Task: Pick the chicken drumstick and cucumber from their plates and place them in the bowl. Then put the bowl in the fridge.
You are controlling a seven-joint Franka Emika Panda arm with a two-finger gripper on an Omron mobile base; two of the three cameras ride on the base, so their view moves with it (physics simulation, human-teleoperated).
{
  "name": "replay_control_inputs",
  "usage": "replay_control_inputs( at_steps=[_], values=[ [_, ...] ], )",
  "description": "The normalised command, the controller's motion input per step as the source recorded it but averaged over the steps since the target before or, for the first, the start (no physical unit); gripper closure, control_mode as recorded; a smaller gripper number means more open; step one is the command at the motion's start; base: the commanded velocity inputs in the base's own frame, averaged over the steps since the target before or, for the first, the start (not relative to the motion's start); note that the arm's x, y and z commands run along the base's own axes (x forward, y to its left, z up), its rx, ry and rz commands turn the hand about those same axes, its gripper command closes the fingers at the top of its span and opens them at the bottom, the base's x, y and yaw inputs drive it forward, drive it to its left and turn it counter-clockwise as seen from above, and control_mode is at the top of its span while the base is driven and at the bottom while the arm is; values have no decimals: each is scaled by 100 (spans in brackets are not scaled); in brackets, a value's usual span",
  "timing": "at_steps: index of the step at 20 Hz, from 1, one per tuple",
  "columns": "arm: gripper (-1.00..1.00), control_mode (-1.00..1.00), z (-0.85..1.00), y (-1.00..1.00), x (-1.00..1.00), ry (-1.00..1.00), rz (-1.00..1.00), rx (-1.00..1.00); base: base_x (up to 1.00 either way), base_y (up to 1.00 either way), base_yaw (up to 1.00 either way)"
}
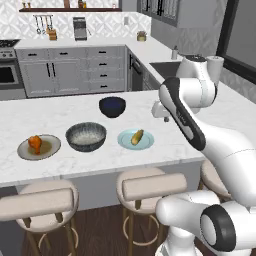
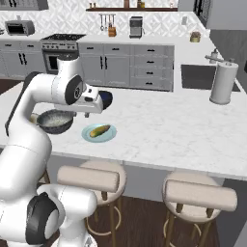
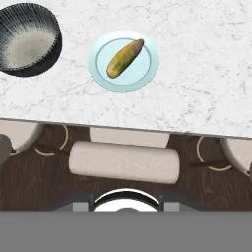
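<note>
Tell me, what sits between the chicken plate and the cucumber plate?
The grey bowl sits between the beige plate and the light blue plate, seen in the left base view.

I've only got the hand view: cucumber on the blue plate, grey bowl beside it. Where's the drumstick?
Observer: The chicken drumstick lies on the beige plate, on the far side of the grey bowl from the cucumber.
Operator: Anything behind the grey bowl?
Observer: A dark navy bowl, further back on the counter, apart from it.
Operator: And the hand?
Observer: The hand hangs above the counter, right of the navy bowl in the left base view.
</note>
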Motion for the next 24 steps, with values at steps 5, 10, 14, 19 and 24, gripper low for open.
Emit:
replay_control_inputs(
  at_steps=[5,10,14,19,24],
  values=[
    [-100,100,0,0,-2,0,0,0,-3,26,0],
    [-100,100,0,0,0,0,0,0,0,94,-4],
    [-100,100,0,0,0,0,0,0,0,56,-1],
    [-100,100,0,0,0,0,0,0,25,32,0],
    [-100,100,0,0,0,0,0,0,34,63,0]
  ],
)
